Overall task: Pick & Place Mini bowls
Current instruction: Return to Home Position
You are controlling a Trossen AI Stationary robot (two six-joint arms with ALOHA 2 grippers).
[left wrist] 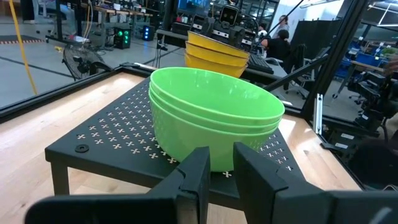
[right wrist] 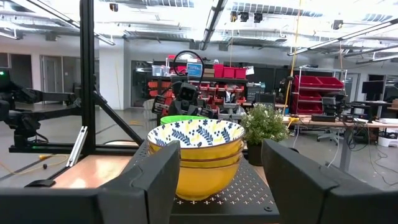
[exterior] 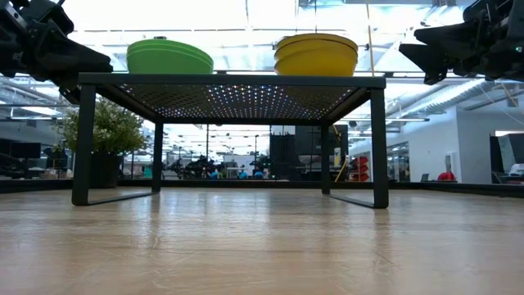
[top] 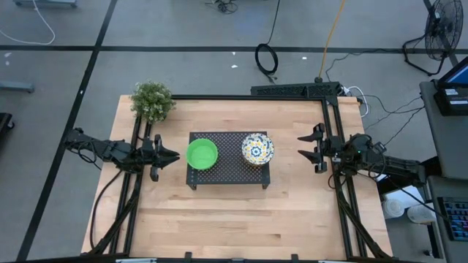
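A stack of green bowls (top: 202,154) (left wrist: 211,118) rests by its base on the left half of the black perforated rack (top: 228,175). A stack of bowls with a blue-and-yellow floral inside and yellow outside (top: 257,148) (right wrist: 196,155) rests on the rack's right half. My left gripper (top: 174,155) (left wrist: 220,168) hovers level just left of the green stack, with a narrow gap between its fingers. My right gripper (top: 301,146) (right wrist: 221,180) hovers level to the right of the floral stack, about half open. Neither touches anything.
A small bushy potted plant (top: 152,100) stands at the table's far left corner. The rack stands on thin legs (exterior: 82,139) in the middle of the table. A black frame (top: 333,146) runs along the table's sides. Bare wood lies on the table's near half (top: 234,219).
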